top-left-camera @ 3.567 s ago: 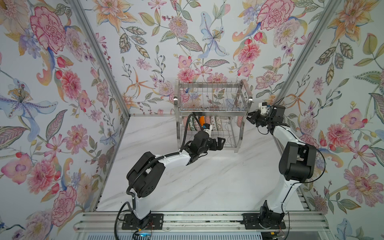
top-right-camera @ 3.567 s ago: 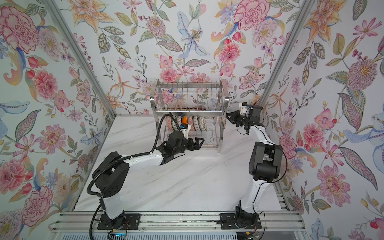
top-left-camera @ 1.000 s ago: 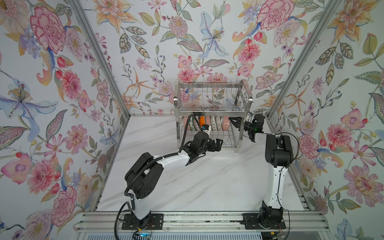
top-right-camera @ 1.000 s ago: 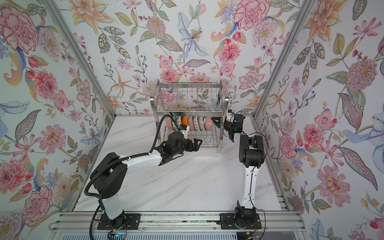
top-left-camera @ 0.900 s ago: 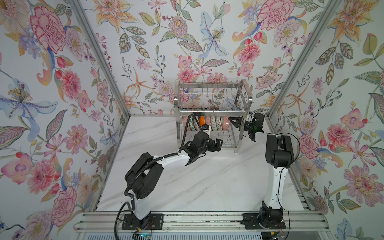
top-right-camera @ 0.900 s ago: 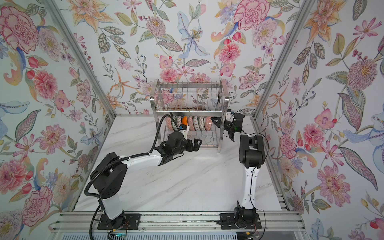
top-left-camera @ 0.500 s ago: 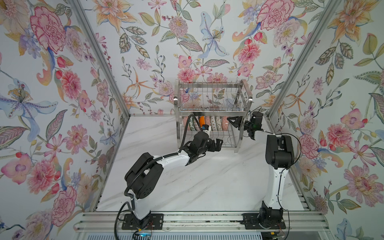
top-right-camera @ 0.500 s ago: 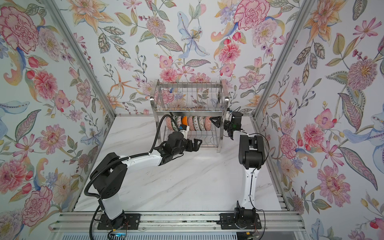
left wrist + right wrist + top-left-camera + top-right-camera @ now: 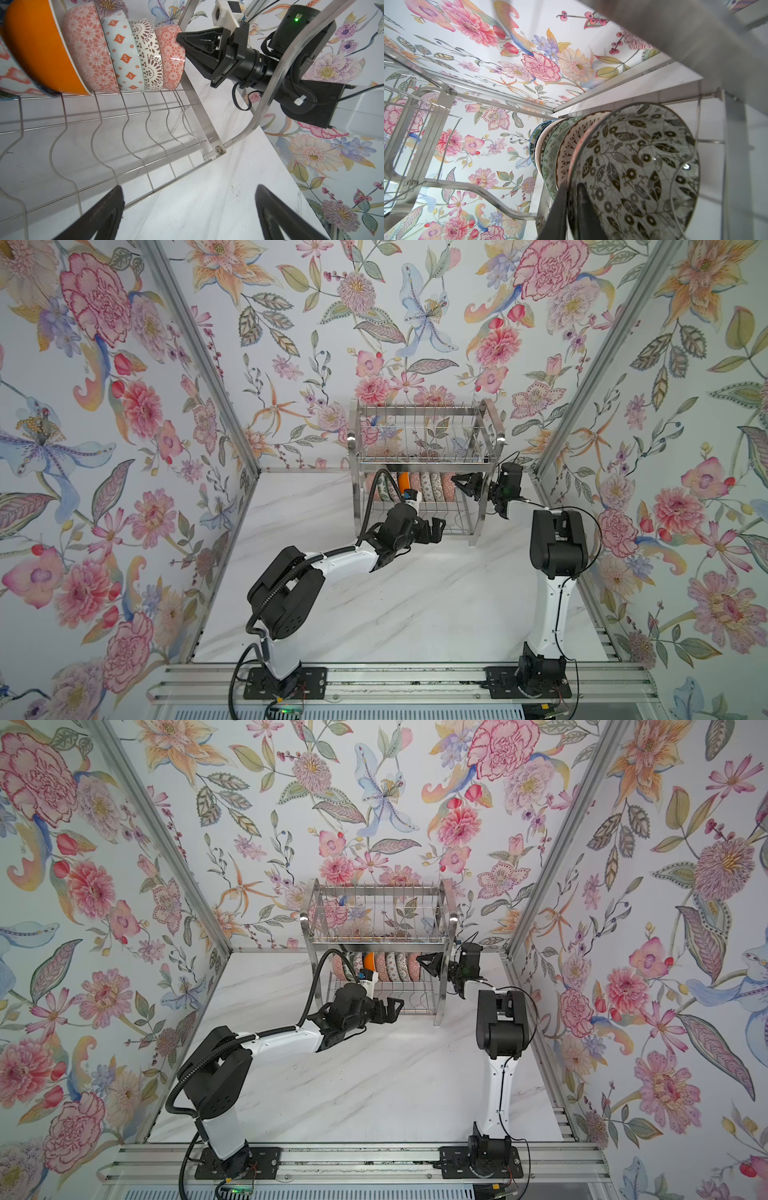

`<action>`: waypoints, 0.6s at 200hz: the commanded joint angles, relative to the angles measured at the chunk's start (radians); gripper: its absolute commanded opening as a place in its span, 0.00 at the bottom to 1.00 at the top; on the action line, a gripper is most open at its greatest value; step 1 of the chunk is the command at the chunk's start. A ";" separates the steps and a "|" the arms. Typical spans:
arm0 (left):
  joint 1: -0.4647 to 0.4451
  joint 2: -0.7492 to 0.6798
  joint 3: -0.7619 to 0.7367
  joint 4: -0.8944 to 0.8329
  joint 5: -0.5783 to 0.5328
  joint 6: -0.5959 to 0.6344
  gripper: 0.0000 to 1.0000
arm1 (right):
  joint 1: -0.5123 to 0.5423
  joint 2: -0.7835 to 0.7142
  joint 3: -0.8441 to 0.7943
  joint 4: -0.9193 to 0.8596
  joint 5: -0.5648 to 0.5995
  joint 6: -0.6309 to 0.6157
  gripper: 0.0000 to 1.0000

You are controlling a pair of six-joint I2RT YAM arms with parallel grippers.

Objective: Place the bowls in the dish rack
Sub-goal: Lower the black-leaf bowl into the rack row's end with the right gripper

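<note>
Inside the dish rack, patterned bowls stand on edge, close together.

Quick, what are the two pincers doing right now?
Left pincer: open, holding nothing.
Right pincer: closed on the rim of the end bowl.

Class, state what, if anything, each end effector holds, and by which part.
Left end effector: nothing. Right end effector straddles the last bowl's rim; grip cannot be told.

- bench: white marble-veined top, walled on three sides by floral panels.
- dish rack: stands on its legs at the bench's far end, close to the back panel, in both top views.
</note>
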 commanded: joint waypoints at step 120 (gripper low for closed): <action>-0.017 -0.049 -0.022 -0.017 -0.031 0.028 0.99 | -0.015 -0.081 -0.064 -0.069 0.027 -0.022 0.26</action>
